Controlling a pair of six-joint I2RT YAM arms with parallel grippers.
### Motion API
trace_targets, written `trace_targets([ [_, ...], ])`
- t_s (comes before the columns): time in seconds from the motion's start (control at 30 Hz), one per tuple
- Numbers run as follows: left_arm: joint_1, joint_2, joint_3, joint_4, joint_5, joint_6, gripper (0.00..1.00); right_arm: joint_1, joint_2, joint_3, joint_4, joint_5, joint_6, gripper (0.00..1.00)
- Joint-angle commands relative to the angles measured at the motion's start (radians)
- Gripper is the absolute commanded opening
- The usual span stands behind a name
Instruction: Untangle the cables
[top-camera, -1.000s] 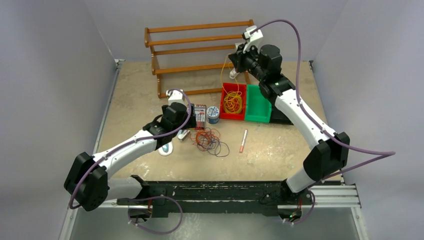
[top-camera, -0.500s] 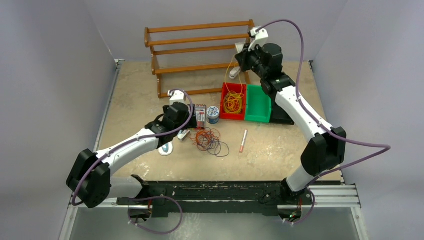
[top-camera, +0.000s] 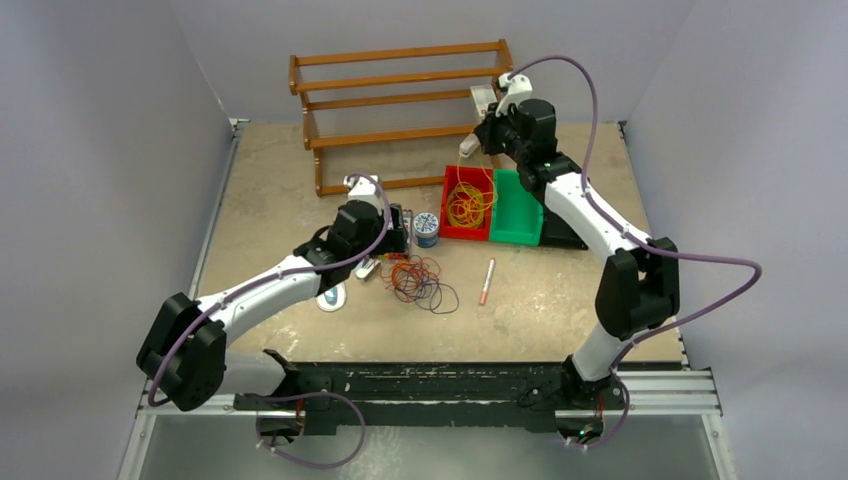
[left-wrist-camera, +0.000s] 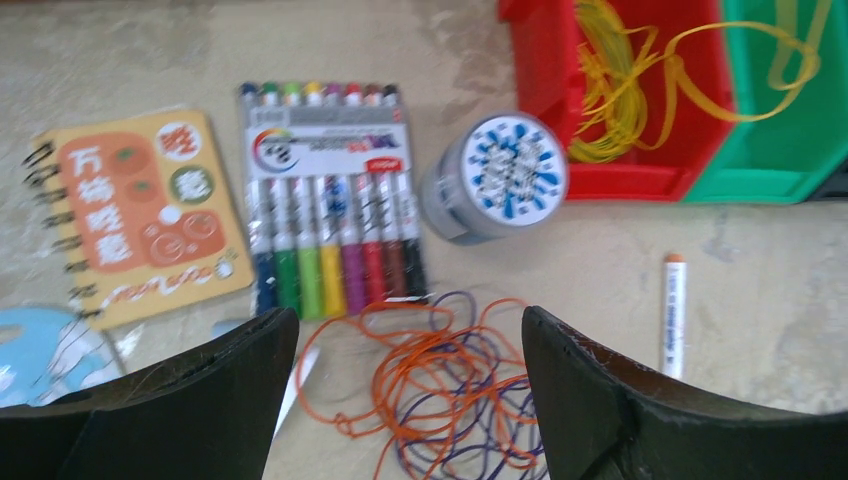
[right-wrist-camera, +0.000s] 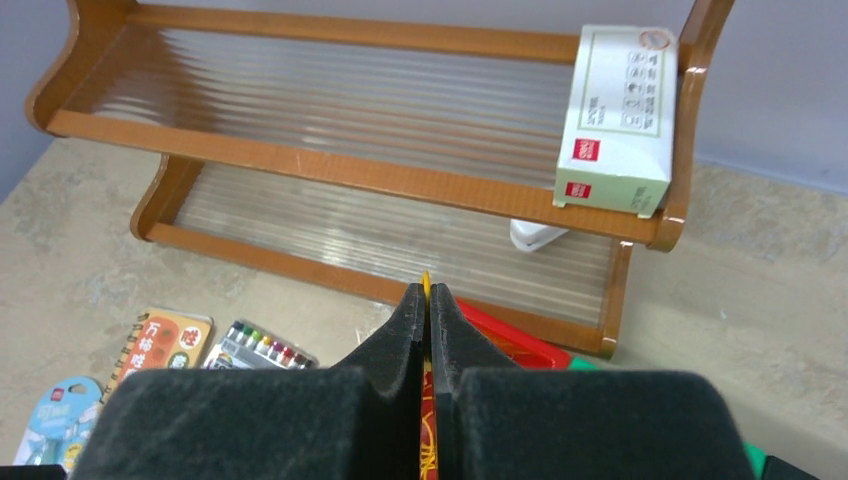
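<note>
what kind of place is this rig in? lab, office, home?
Probably a lab test cell: plain grey walls box in one table, two arms are bolted to a rail at its near edge, and staged props such as a rack and bins sit on it.

Grey walls (top-camera: 110, 130) enclose beige table (top-camera: 270, 190), wooden rack (top-camera: 400, 53).

The cables (left-wrist-camera: 440, 392) lie before markers (left-wrist-camera: 330, 200); tin (left-wrist-camera: 495, 178) at right.

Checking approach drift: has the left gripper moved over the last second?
Yes. The left gripper shifted right toward the round tin, now overlapping the marker pack in the top view.
</note>
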Motion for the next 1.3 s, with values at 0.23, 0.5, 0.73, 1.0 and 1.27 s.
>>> trace_targets([
  [0.23,0.004,0.114,0.089,0.401,0.228,0.052,0.83,-0.031,0.059,0.005,0.131,-0.215,0.087,0.00],
  [0.5,0.004,0.144,0.100,0.408,0.226,0.040,0.82,-0.030,0.091,-0.044,0.123,-0.166,0.082,0.00],
  [0.73,0.005,0.166,0.114,0.398,0.225,0.035,0.81,-0.031,0.117,-0.128,0.171,-0.036,0.064,0.00],
  [1.0,0.004,0.163,0.105,0.383,0.212,0.032,0.80,-0.029,0.164,-0.161,0.179,0.020,0.051,0.00],
  [1.27,0.004,0.165,0.105,0.355,0.188,0.029,0.79,-0.021,0.206,-0.140,0.135,0.089,0.036,0.00],
])
